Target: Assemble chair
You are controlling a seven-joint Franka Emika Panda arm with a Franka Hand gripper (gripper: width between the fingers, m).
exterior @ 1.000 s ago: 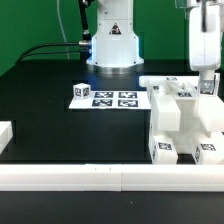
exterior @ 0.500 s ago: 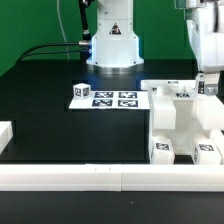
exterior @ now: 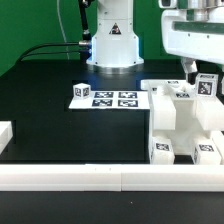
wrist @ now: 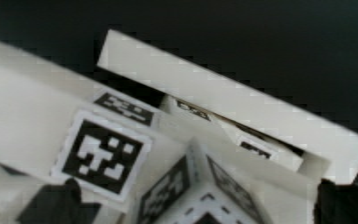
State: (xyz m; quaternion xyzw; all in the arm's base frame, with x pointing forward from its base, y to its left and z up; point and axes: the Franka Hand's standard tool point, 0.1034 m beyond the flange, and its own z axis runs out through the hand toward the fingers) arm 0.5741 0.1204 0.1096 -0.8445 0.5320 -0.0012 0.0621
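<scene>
The partly built white chair (exterior: 185, 122) stands at the exterior view's right, with tagged blocks at its front foot and a tagged piece (exterior: 207, 86) at its top. My gripper (exterior: 200, 72) hangs just above that top piece, open, holding nothing. In the wrist view the chair's tagged white faces (wrist: 105, 150) fill the picture. A tagged corner sits between my dark fingers (wrist: 51, 205), which stand wide apart, so my gripper (wrist: 202, 205) grips nothing. A small tagged white cube (exterior: 80, 91) rests at the marker board's corner on the exterior view's left.
The marker board (exterior: 108, 98) lies mid-table on the black surface. A long white rail (exterior: 100, 178) runs along the front edge, and a white block (exterior: 5, 135) sits at the exterior view's left. The arm's base (exterior: 112, 45) stands at the back.
The fingers have spread apart and let go of the chair's top piece. The hand has stayed at the same height. The chair has turned slightly.
</scene>
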